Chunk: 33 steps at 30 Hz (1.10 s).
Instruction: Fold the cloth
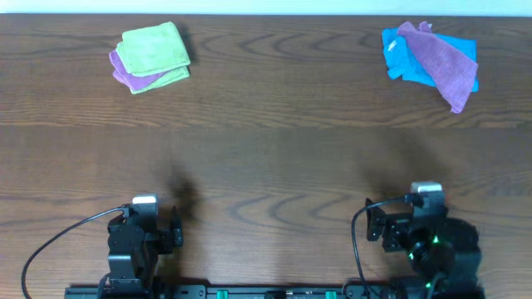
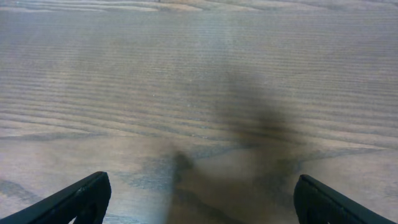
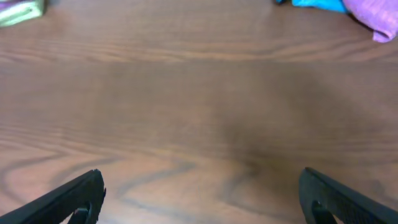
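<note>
The lime-green cloth (image 1: 152, 47) lies folded at the far left of the table, on top of a folded purple cloth (image 1: 138, 78). A corner of it shows at the top left of the right wrist view (image 3: 22, 10). My left gripper (image 1: 173, 230) is open and empty at the near left edge, far from the cloth; its view shows only bare wood between the fingers (image 2: 200, 199). My right gripper (image 1: 376, 224) is open and empty at the near right edge, fingers wide apart over bare wood (image 3: 200, 196).
A bright blue cloth (image 1: 405, 58) with a crumpled purple cloth (image 1: 445, 61) on it lies at the far right; both show at the top right of the right wrist view (image 3: 373, 14). The wooden table (image 1: 266, 158) spans the view.
</note>
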Motion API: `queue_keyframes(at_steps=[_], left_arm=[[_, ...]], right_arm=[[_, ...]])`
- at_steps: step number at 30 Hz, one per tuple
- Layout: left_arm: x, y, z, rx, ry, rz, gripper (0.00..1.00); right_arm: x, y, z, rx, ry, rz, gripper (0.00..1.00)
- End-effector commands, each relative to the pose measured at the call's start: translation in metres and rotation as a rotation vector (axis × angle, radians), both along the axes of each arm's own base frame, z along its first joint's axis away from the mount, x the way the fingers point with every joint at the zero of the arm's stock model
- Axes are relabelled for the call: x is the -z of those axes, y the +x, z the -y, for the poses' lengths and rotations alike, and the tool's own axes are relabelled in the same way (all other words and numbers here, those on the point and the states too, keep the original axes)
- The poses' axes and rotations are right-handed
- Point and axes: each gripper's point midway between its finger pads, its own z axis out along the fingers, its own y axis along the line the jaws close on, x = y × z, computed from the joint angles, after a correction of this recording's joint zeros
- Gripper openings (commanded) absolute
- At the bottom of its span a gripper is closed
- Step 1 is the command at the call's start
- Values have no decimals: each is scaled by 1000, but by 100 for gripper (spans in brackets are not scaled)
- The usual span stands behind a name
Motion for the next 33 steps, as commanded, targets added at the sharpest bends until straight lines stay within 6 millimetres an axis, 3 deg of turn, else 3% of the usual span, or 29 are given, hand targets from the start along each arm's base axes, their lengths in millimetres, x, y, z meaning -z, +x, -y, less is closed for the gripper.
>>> queue_keyframes(at_steps=[1,6,16,33], left_arm=[[8,-2,-4,-25,0,-17,95],[8,-2,-4,-25,0,-17,95],[8,-2,-4,-25,0,-17,95],[8,-2,-4,-25,0,-17,95]], right_arm=[[25,1,10,22,-65,7,99],[46,8,14,24,-89,39,99],[70,9,21,29,-137,55,99],[73,7,22,55,-105,40,99]])
